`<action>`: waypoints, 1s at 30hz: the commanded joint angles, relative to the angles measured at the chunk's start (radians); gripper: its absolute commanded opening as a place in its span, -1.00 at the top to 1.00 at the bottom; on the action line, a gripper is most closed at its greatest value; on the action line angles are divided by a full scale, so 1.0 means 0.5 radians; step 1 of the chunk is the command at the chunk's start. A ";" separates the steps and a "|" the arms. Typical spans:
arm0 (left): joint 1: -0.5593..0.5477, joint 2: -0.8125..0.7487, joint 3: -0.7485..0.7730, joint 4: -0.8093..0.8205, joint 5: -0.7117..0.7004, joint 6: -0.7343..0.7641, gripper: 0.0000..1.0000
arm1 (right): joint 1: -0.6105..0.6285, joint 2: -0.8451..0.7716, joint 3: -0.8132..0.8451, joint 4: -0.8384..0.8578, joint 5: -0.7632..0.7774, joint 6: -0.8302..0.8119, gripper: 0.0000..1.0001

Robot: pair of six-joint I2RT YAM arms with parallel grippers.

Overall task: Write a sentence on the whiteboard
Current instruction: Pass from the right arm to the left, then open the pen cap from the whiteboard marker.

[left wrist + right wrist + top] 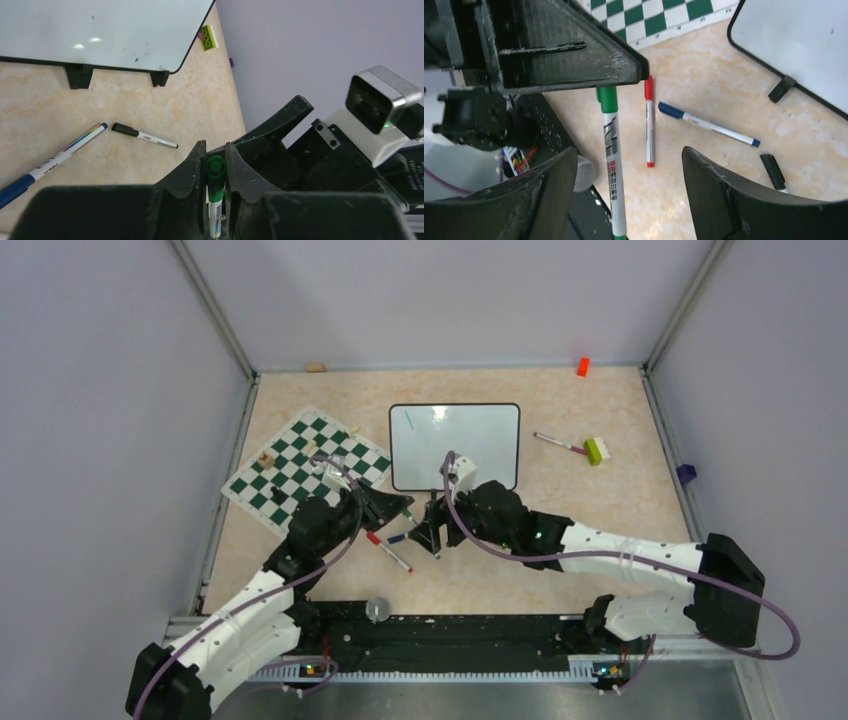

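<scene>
Nearest the arms, the left claw (215, 152) is shut tight on a green pen (612, 145). It pinches the pen at its green end, which looks like the cap. The right claw (629, 152) has its two fingers wide apart, one on each side of the pen, and does not touch it.

The pen's long side runs near to far, with the pinched green end pointing toward the far side.

On the bench (600, 510) below the claws lie a red pen (649, 120) and a blue pen (706, 125), side by side but not touching.

A little farther is the whiteboard (455, 440), standing on its two small feet in the middle of the bench. It lies straight ahead of both claws. The right arm reaches closer to it, but the left claw has the pen. The sentence is not on it yet.

The right wrist view shows the pen's whole body. The left wrist view shows only its green end and part of its white barrel, plus a black pen (144, 135) near the board's feet.
</scene>
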 commanded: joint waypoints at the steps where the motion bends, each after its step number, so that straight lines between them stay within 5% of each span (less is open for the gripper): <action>1: -0.001 -0.136 -0.033 0.288 -0.230 -0.166 1.00 | -0.054 -0.064 0.020 0.352 0.127 0.217 -0.51; 6: -0.001 -0.155 -0.069 0.849 -0.386 -0.322 1.00 | -0.091 -0.250 -0.486 1.378 0.399 0.783 -0.16; 10: 0.001 -0.083 0.008 1.026 -0.407 -0.402 1.00 | -0.094 -0.168 -0.566 1.936 0.295 0.928 -0.11; 16: 0.018 -0.053 0.128 1.032 -0.306 -0.441 1.00 | -0.094 -0.080 -0.498 2.100 0.082 0.894 -0.01; 21: 0.018 -0.075 0.077 1.096 -0.299 -0.532 1.00 | -0.093 -0.009 -0.480 2.253 -0.021 0.909 0.48; 30: 0.016 -0.147 0.096 0.916 -0.208 -0.539 1.00 | -0.094 0.052 -0.424 2.293 -0.101 0.921 0.31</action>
